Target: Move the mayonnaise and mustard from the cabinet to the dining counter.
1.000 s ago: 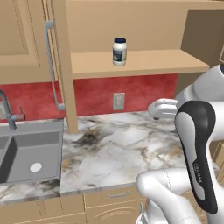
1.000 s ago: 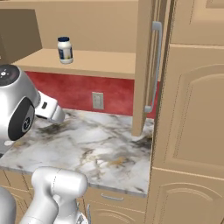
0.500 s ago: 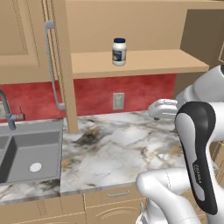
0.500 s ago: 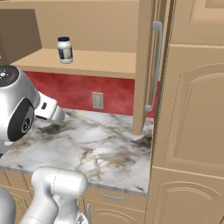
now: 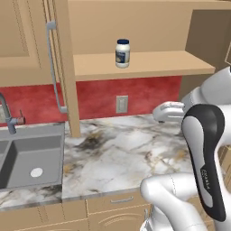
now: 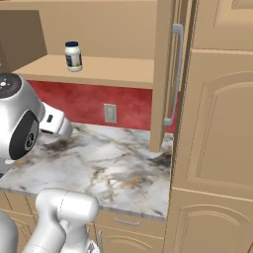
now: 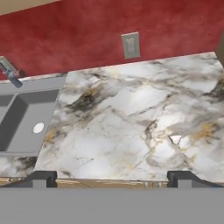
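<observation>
— Mayonnaise jar, squat and white with a dark blue lid (image 5: 122, 53): where does it stand from the pincer?

— Above and beyond it. The two-finger gripper (image 7: 112, 176) hangs over the veined marble counter beside the grey sink (image 7: 24, 116), its dark fingertips (image 7: 41, 177) spread fully wide, holding nothing. The jar stands upright, long axis vertical, alone on the bare shelf of the open tan wooden cabinet (image 5: 149, 65), well above the red backsplash the hand faces.

— So the reach goes up?

— Up and forward, likely, with the fingers closing across the jar's sides.

— What do the views add?

— The base cameras catch jar and shelf; the hand camera gives counter, wall outlet (image 7: 131, 45) and sink instead. The right one shows the silver bar handle (image 6: 174, 74) on the swung-out door.
</observation>
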Motion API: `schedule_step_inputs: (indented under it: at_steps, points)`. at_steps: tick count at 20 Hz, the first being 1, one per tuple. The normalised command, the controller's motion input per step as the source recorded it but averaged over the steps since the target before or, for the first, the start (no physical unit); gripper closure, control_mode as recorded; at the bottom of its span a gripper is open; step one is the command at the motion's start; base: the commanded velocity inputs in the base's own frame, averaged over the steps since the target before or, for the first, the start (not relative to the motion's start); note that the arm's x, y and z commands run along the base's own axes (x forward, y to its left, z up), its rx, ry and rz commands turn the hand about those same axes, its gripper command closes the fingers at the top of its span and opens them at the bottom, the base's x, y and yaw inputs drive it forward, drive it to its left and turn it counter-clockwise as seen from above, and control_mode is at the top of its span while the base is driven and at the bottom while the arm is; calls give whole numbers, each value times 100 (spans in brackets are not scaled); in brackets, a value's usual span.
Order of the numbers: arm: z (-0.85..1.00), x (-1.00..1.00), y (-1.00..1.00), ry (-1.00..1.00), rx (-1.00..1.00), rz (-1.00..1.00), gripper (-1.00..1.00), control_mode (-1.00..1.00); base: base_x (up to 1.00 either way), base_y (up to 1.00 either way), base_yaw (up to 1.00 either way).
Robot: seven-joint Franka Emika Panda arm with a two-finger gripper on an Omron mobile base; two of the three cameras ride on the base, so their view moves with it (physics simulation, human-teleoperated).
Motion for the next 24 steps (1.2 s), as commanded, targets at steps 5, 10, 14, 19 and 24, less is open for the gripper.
schedule_step_inputs:
  at_steps: [5, 10, 14, 19, 24]
  points:
    - [34, 0, 4, -12, -4, 5, -100, -100, 0, 0, 0]
    - [48, 0, 0, -10, -8, 1, -100, -100, 0, 0, 0]
    - [39, 0, 0, -9, -10, 0, -100, -100, 0, 0, 0]
    - [34, 8, 0, -8, -1, 0, -100, -100, 0, 0, 0]
    - [13, 36, 0, -9, 0, 0, -100, -100, 0, 0, 0]
